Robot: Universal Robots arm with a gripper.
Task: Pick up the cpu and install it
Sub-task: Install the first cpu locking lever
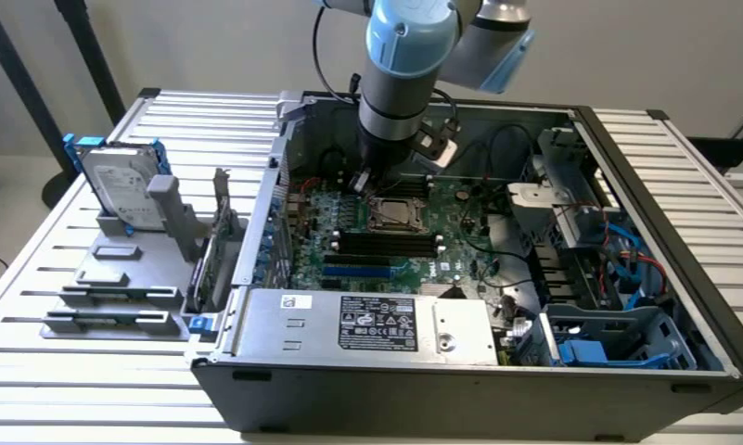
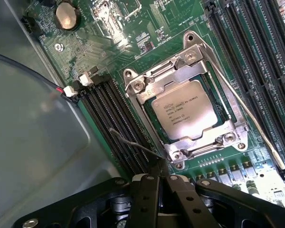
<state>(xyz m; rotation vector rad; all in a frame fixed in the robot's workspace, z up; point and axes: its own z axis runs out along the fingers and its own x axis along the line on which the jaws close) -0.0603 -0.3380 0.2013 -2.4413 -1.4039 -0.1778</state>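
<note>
The black fingers (image 2: 160,183) are pressed together with nothing between them, their tips hovering just beside the corner of the steel socket frame (image 2: 187,102) on the green motherboard (image 2: 133,42). A thin wire lever (image 2: 133,142) juts out right at the fingertips; whether they touch it is hard to tell. The cpu (image 2: 184,108), a small flat square chip with a dull silver top and printed lettering, already sits in the socket with the frame lying over its edges. The frame's bars hide the chip's rim on two sides.

In the exterior view the grey and pale blue arm (image 1: 408,56) comes down into the open dark grey computer case (image 1: 668,278) and the black fingers show below its lower part, right beside the socket (the chip there is too small to make out clearly). Long black memory slots (image 2: 116,121) run close beside the socket on one side, and more of them lie on the far side, cut off by the picture edge. A grey case wall (image 2: 33,128) rises near the fingers, leaving little room that way.

Outside the case, toward the exterior view's left, a silver hard drive in a blue frame (image 1: 123,185) stands upright in a grey holder (image 1: 123,278) on the slatted metal table (image 1: 49,371), well apart from the arm.
</note>
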